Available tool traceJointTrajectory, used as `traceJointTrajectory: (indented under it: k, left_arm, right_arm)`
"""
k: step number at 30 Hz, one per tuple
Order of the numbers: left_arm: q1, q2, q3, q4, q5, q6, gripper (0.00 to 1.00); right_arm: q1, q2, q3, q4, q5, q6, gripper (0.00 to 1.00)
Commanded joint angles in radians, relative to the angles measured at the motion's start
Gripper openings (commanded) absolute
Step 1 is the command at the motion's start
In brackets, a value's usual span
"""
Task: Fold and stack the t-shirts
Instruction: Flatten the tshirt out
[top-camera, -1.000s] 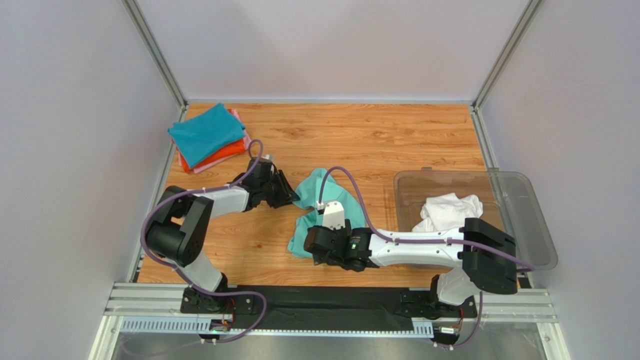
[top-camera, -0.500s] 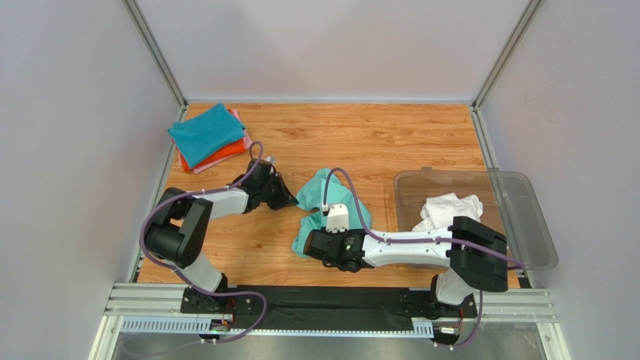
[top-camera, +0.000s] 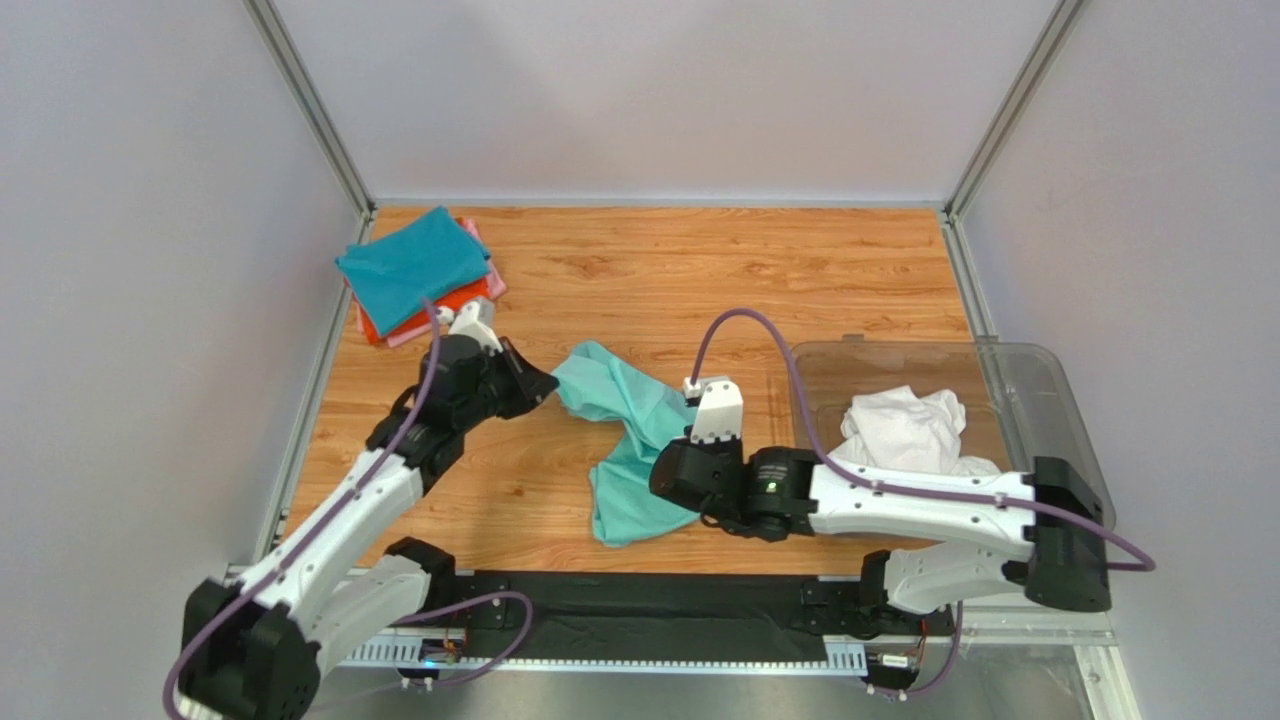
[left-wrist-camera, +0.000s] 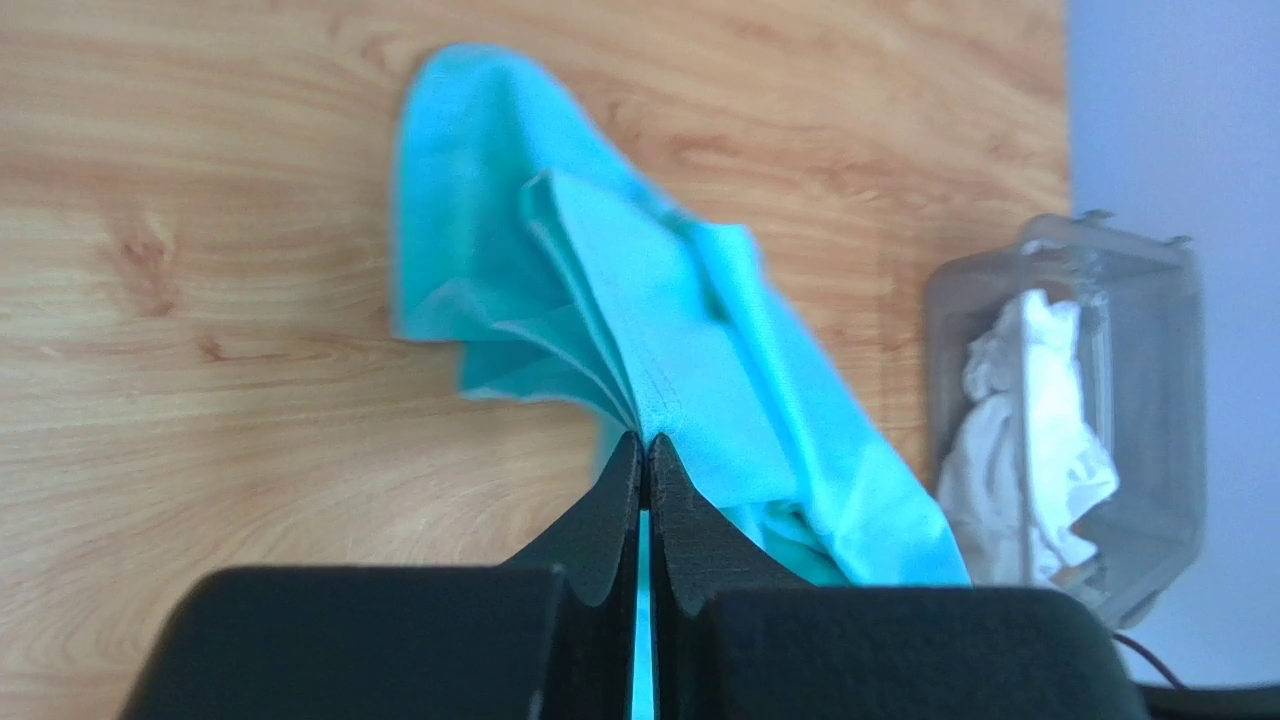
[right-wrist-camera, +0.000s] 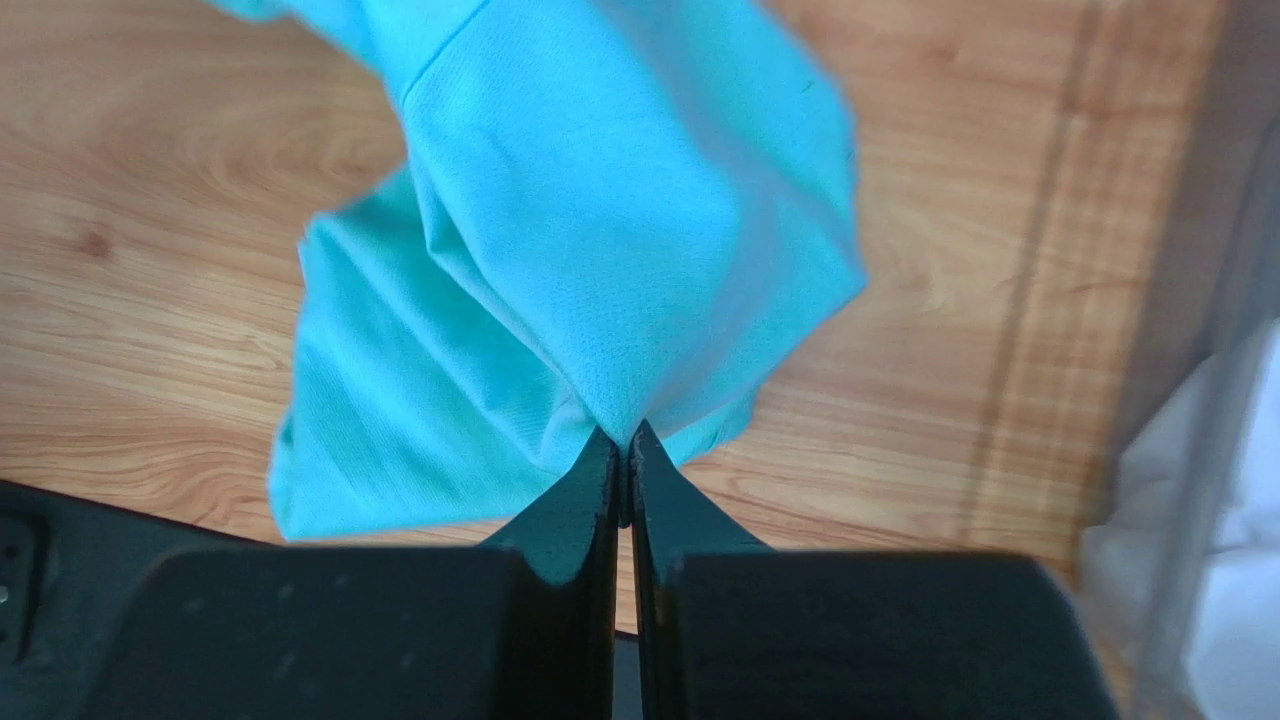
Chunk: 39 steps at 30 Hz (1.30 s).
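The step in hand looks to be the opening-out of the mint-green t-shirt (top-camera: 619, 402), which is bunched and twisted rather than flat, so no fold can be made yet. The left end effector (left-wrist-camera: 646, 455) is pinched fully together on a pleated edge at the shirt's far-left end. The right end effector (right-wrist-camera: 622, 446) is likewise closed tight on a gather of cloth at its near-right side. The shirt lies at the middle of the counter (top-camera: 676, 278), strung between the two grips, with a loose tail trailing on the wood toward the near edge. The next move probably calls for drawing the two grips apart, evenly, until the fabric pulls taut, then lowering it flat. Each pinch seems to hold several layers, so the cloth may stay doubled and need regrasping at a corner or hem. The stack of folded shirts (top-camera: 418, 278), teal-blue on top, waits in the far-left corner, well apart. A crumpled white t-shirt (top-camera: 902, 423) sits in the clear bin (top-camera: 1059, 450) at the right.
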Motion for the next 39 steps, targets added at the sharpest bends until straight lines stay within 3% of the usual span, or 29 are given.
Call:
traceJointTrajectory:
  k: [1, 4, 8, 14, 18, 22, 24, 27, 28, 30, 31, 32, 33, 34, 36, 39]
  left_arm:
    - [-0.003, -0.191, 0.061, -0.138, -0.077, 0.026, 0.00]
    - [-0.002, -0.367, 0.159, -0.238, -0.083, 0.036, 0.00]
    - [-0.002, -0.545, 0.353, -0.328, -0.099, 0.055, 0.00]
    - [-0.002, -0.588, 0.626, -0.374, 0.030, 0.073, 0.00]
    - [-0.002, -0.572, 0.752, -0.396, 0.111, 0.067, 0.00]
    - [-0.002, -0.571, 0.816, -0.414, 0.078, 0.092, 0.00]
    - [-0.002, -0.564, 0.825, -0.443, -0.003, 0.111, 0.00]
    - [-0.002, -0.533, 0.802, -0.506, -0.130, 0.124, 0.00]
    - [-0.002, -0.509, 0.788, -0.522, -0.190, 0.128, 0.00]
    - [-0.002, -0.470, 0.721, -0.558, -0.346, 0.128, 0.00]
    - [-0.002, -0.419, 0.695, -0.571, -0.408, 0.128, 0.00]
    - [-0.002, -0.386, 0.647, -0.603, -0.479, 0.124, 0.00]
    - [-0.002, -0.351, 0.624, -0.629, -0.648, 0.100, 0.00]
    - [-0.002, -0.272, 0.601, -0.658, -0.735, 0.061, 0.00]
    - [0.006, -0.190, 0.527, -0.680, -0.861, -0.008, 0.00]
    - [0.098, -0.017, 0.449, -0.596, -0.782, 0.006, 0.00]
  right_arm:
    - [0.004, -0.129, 0.113, -0.087, 0.136, -0.121, 0.00]
    - [0.005, -0.221, 0.209, -0.107, 0.141, -0.251, 0.00]
    - [0.008, -0.338, 0.337, -0.043, 0.007, -0.431, 0.00]
    - [0.008, -0.416, 0.541, 0.087, -0.413, -0.600, 0.00]
    - [0.010, -0.378, 0.665, 0.051, -0.546, -0.606, 0.00]
    - [0.010, -0.352, 0.730, 0.023, -0.591, -0.615, 0.00]
    - [0.010, -0.333, 0.762, -0.006, -0.539, -0.643, 0.00]
    - [0.008, -0.281, 0.787, -0.052, -0.331, -0.698, 0.00]
    - [0.005, -0.266, 0.781, -0.054, -0.195, -0.712, 0.00]
    - [-0.068, -0.222, 0.758, -0.054, -0.134, -0.721, 0.00]
    - [-0.126, -0.206, 0.720, -0.052, -0.199, -0.697, 0.00]
    - [-0.285, -0.191, 0.692, -0.039, -0.278, -0.681, 0.00]
    - [-0.368, -0.153, 0.652, -0.013, -0.366, -0.668, 0.01]
    - [-0.440, -0.128, 0.599, 0.085, -0.532, -0.684, 0.02]
    - [-0.561, -0.015, 0.466, 0.229, -0.619, -0.700, 0.03]
    - [-0.613, 0.203, 0.441, 0.303, -0.704, -0.736, 0.02]
